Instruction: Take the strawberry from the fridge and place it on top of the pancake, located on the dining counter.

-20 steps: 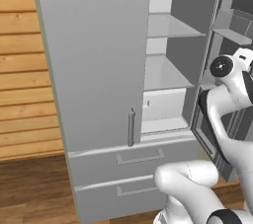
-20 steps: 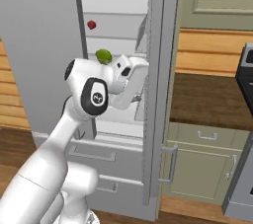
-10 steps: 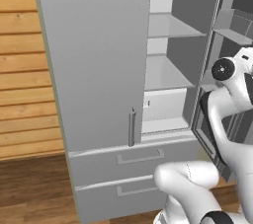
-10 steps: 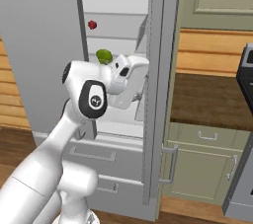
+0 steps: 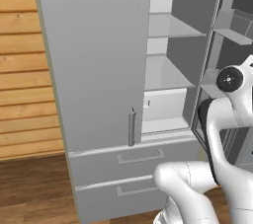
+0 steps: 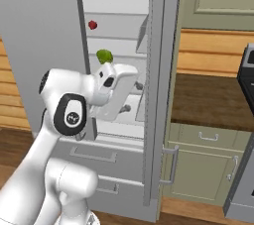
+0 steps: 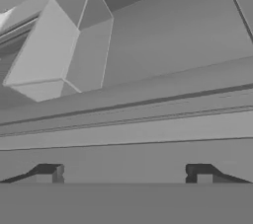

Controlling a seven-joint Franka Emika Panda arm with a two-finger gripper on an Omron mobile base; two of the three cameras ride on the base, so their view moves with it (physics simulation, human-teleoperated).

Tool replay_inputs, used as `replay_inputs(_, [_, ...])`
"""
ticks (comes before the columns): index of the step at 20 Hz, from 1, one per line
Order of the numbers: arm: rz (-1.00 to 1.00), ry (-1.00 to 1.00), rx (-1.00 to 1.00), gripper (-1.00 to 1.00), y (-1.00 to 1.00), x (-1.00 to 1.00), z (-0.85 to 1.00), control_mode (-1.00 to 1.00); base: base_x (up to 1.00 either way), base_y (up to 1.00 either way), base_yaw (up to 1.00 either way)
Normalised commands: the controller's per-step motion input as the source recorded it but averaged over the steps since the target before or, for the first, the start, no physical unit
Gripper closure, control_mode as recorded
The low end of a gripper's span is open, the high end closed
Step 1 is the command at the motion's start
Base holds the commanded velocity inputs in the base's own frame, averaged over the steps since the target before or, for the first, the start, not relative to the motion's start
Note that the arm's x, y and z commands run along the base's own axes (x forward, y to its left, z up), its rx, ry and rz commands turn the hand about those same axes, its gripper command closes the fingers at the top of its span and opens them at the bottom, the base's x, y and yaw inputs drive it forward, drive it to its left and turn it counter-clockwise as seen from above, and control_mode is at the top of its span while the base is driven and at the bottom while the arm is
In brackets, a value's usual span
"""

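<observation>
1. Two dark fingertips (image 7: 49,173) of my gripper (image 7: 123,174) sit far apart at the bottom of the hand view, jaws spread wide with nothing between them
2. Just past them I see grey fridge surfaces running across at a slant, with a pale boxy compartment up to the left; I cannot tell which part of the interior it is
3. From the right base view my hand is at the opening of the fridge (image 6: 39,35), level with the lower shelf, beside the edge of the open right door (image 6: 158,95)
4. From the left base view the left door (image 5: 94,55) is closed, its bar handle (image 5: 132,127) low on the inner edge, and two drawers (image 5: 123,161) stacked under it
5. Behind and above my hand a green item (image 6: 104,56) rests on a shelf; I cannot make out what it is
6. One shelf higher, further in, the strawberry (image 6: 93,24) shows as a small red spot, well apart from my gripper
7. Off to the right a dark brown wooden counter (image 6: 208,101) sits on sage-green cabinets with a wood-plank wall behind
</observation>
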Motion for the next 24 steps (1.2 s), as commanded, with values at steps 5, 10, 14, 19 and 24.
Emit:
replay_inputs(5, [0.00, -0.03, 0.21, -1.00, 0.44, -0.14, -0.01, -1.00, 0.00, 0.00, 0.00])
replay_inputs(10, [-0.03, -0.07, 0.25, -1.00, 0.83, 0.00, -0.05, -1.00, 0.00, 0.00, 0.00])
replay_inputs(14, [-0.03, -0.01, 0.27, -1.00, 0.86, 0.00, -0.41, -1.00, 0.00, 0.00, 0.00])
replay_inputs(19, [-0.01, 0.00, 0.30, -1.00, 0.71, 0.00, -0.55, -1.00, 0.00, 0.00, 0.00])
replay_inputs(24, [0.00, -0.01, 0.35, -1.00, 0.59, 0.04, -0.69, -1.00, 0.00, 0.00, 0.00])
